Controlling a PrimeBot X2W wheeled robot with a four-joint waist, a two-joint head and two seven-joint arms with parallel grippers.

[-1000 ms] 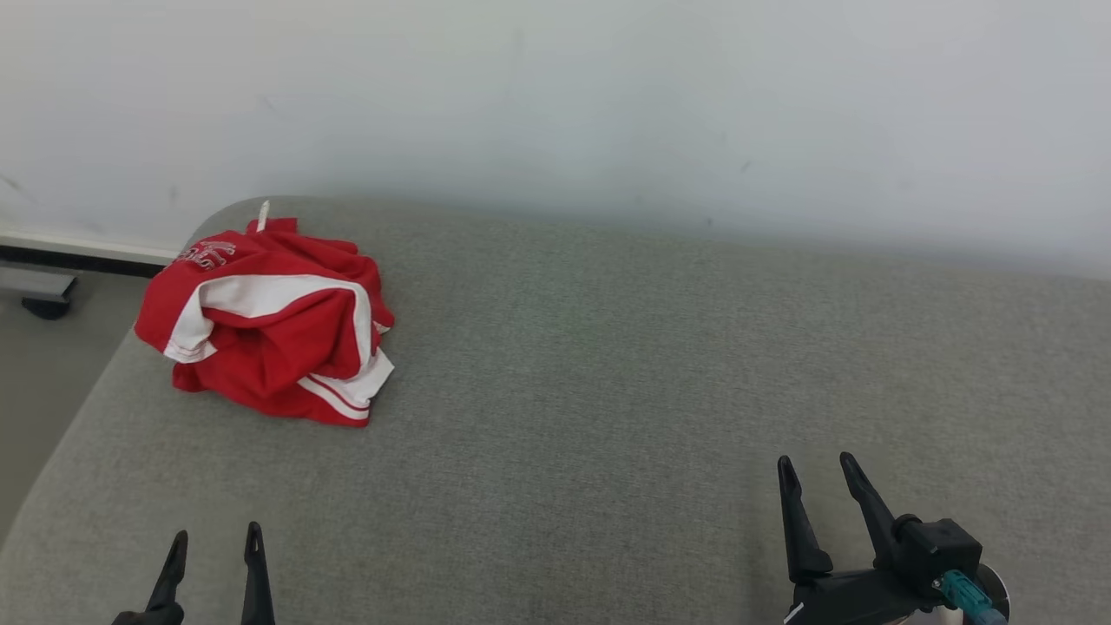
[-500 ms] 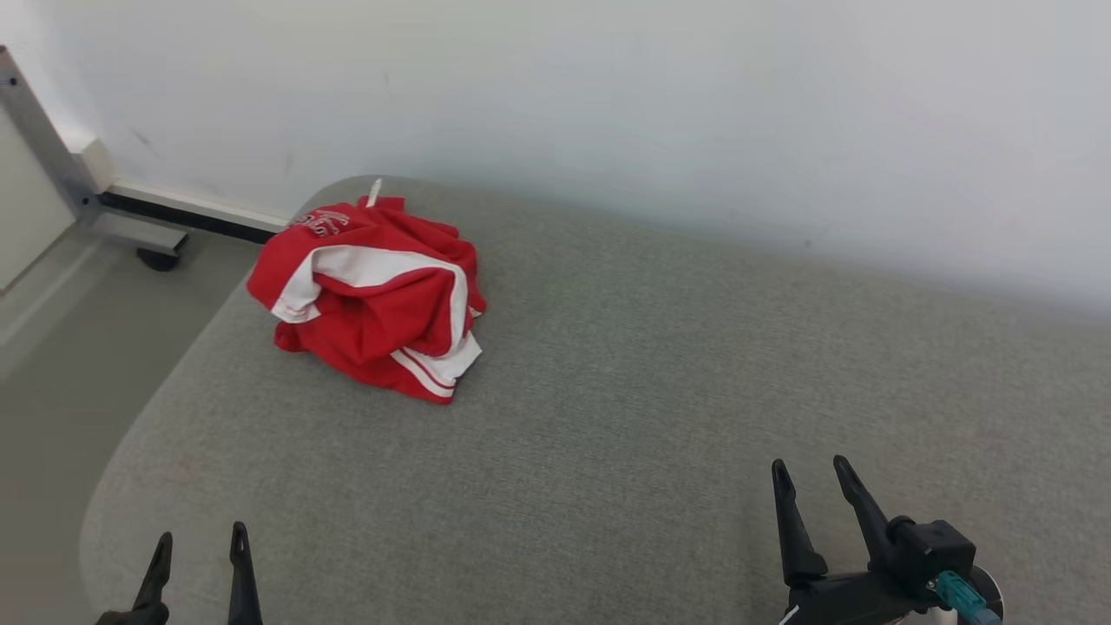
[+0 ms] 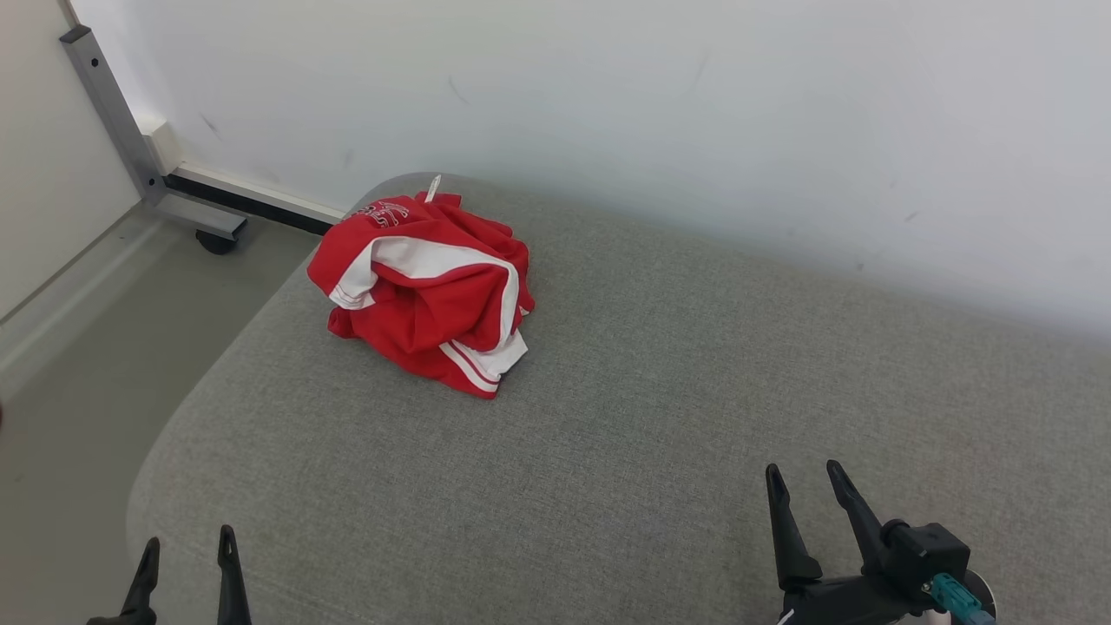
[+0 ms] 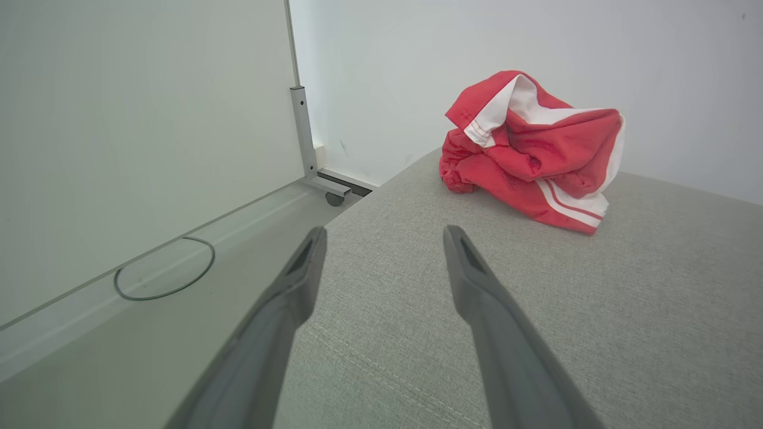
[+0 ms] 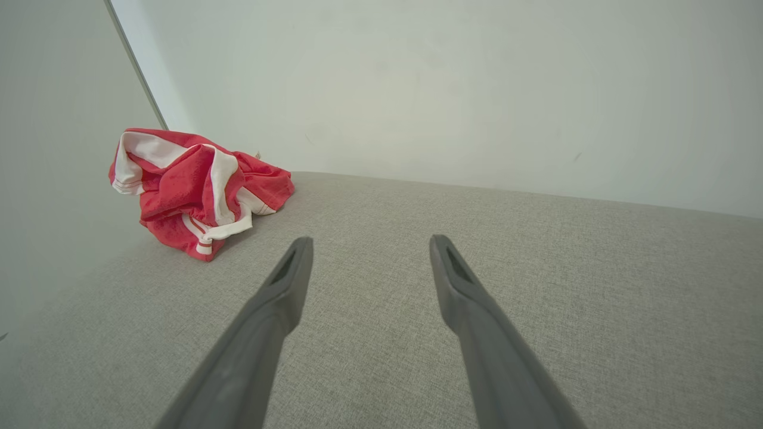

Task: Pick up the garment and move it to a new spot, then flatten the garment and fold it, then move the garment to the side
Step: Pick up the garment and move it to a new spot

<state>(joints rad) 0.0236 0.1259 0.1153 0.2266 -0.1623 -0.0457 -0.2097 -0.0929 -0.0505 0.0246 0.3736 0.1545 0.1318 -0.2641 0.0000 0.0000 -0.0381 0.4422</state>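
The head camera has turned left, bringing the garment [image 3: 425,291] nearer centre; it lies unmoved, crumpled at the far left corner of the surface [image 3: 608,417]. Left gripper [image 3: 189,538] and right gripper [image 3: 802,469] hang spread, empty; pickup seems unstarted.

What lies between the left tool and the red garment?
Only bare grey cushion; the left wrist view shows it between the open left tool and the crumpled garment.

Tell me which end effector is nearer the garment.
The left end effector: the garment lies on its side of the cushion; the right end effector sits farther.
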